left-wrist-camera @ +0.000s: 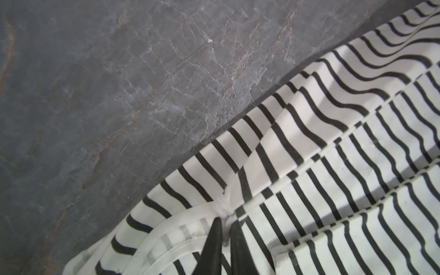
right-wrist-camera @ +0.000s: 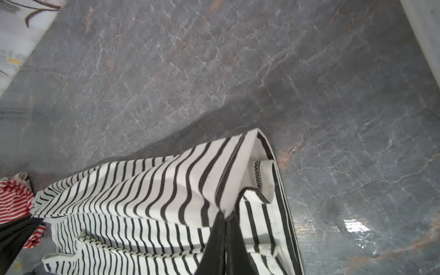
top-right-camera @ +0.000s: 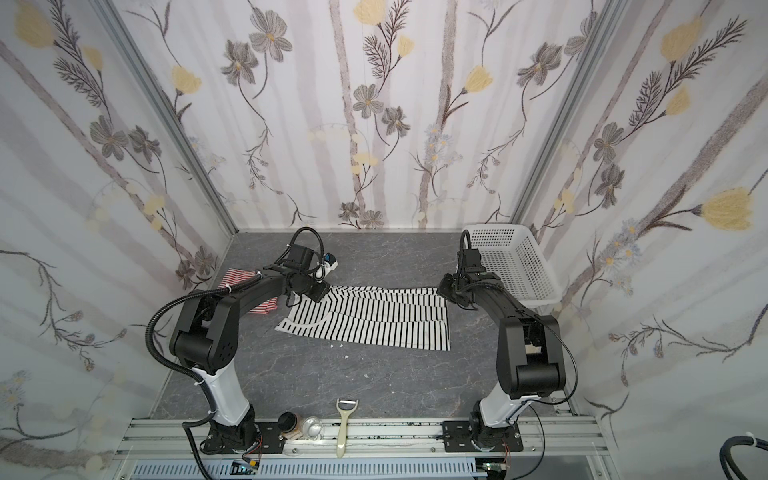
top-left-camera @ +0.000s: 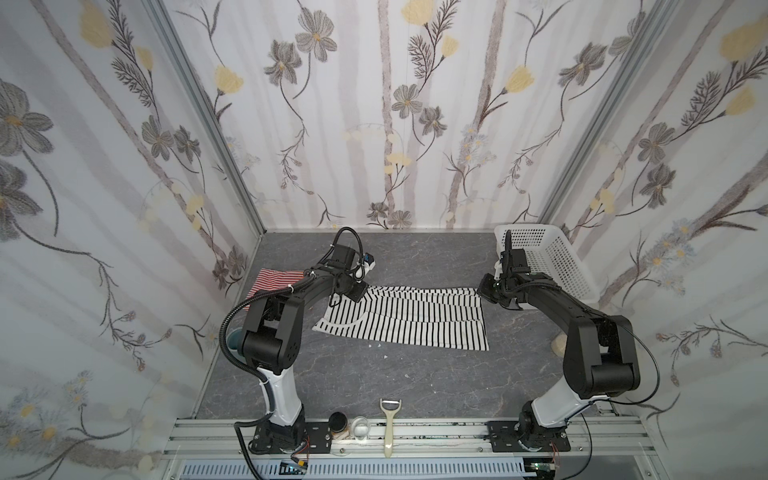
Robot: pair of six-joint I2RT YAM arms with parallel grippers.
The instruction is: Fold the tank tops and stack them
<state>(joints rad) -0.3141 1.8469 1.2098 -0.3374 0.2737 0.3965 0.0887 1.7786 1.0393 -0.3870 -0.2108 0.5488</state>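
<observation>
While left gripper (left-wrist-camera: pixel 225 222) and right gripper (right-wrist-camera: pixel 226 217) pinch its far corners, the black-striped tank top (top-left-camera: pixel 399 320) seemingly stretches between them.

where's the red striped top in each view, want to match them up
In a top view: the red top lies far left, partly behind the left arm.
In a top view: same spot, showing on both sides of that arm.
Left wrist: not in it.
Right wrist: at the picture's edge, past the far end of the black-striped top.
Shared landmark: the black-striped top, seen in all four views.
</observation>
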